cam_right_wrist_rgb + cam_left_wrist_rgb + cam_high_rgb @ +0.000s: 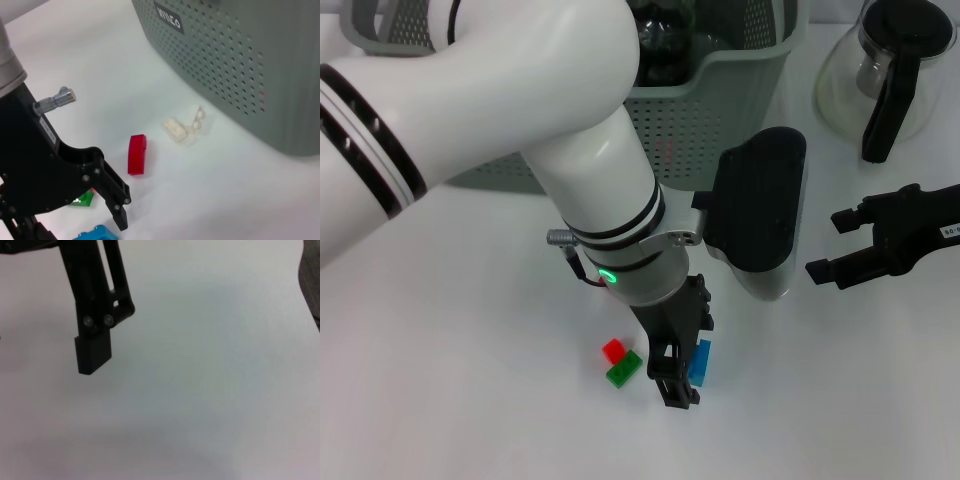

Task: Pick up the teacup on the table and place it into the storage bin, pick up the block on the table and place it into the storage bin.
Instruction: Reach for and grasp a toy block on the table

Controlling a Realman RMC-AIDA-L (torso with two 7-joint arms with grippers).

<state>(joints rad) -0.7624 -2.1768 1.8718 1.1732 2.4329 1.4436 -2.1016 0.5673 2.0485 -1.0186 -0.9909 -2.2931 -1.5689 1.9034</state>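
**Down among the blocks: left gripper low, right arm idle**

Your left gripper (677, 372) hangs low over the white surface (450, 400), jaws apart and empty, with the blue block (700, 362) just beside one finger and the green block (623, 369) and red block (613, 350) on the other side. Its white arm hides much of the storage bin (720, 120) behind. Off right, the right gripper (845, 245) hovers open and empty near the glass coffee pot (890, 75). Only the right wrist view shows a small white block (175, 128) lying near the bin's perforated wall; the left wrist view shows one finger over bare surface.
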